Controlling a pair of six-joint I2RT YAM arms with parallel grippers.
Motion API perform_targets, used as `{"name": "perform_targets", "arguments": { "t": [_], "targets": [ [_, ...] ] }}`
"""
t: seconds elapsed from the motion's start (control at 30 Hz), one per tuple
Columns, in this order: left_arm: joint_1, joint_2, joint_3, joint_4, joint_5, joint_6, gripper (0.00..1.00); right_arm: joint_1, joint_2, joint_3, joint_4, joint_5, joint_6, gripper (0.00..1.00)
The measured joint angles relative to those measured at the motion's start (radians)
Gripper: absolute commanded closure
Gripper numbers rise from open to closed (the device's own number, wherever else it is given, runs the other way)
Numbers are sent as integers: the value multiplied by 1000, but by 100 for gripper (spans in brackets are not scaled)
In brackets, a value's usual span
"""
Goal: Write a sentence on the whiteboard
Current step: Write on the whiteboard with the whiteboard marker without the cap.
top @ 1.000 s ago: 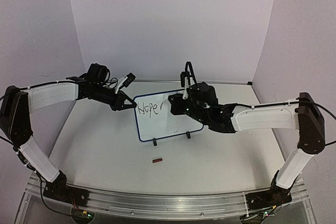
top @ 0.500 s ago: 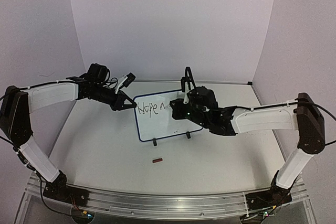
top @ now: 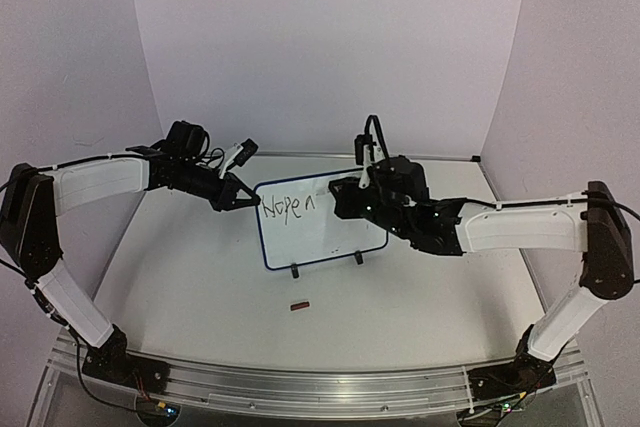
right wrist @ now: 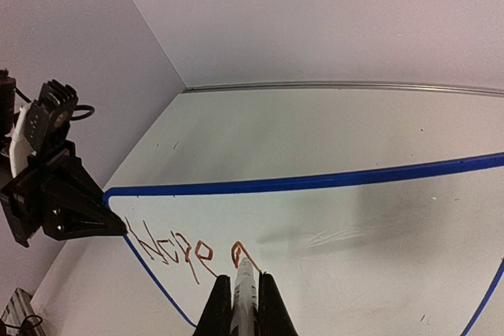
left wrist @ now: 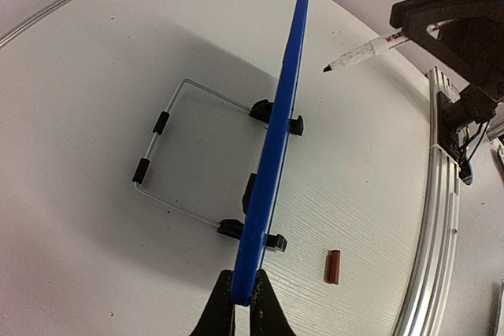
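Two left fingers (left wrist: 224, 312) pinch the blue-framed white board (top: 322, 235); right fingers (right wrist: 217, 309) hold a white marker (right wrist: 244, 287) 3 o'clock of dark words (top: 287, 206).

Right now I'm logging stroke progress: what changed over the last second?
The right hand, gripping the marker, drew back rightward, its tip now clear of the whiteboard. The sentence gained a finished "n" after "Hope". The left hand stayed clamped on the board's left edge, and the whiteboard did not shift.
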Motion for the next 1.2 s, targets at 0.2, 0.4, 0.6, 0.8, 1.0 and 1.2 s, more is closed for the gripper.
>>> {"name": "perform_targets", "arguments": {
  "t": [0.2,0.4,0.6,0.8,1.0,1.2],
  "targets": [
    [0,0,0,0,0,0,100,0,0,0,15,-1,0,100],
    [0,0,0,0,0,0,100,0,30,0,15,-2,0,100],
    [0,0,0,0,0,0,100,0,44,3,15,2,-1,100],
    [0,0,0,0,0,0,100,0,54,10,16,12,-1,100],
    [0,0,0,0,0,0,100,0,61,11,16,28,-1,100],
    [0,0,0,0,0,0,100,0,62,11,14,45,-1,100]
  ]
}}
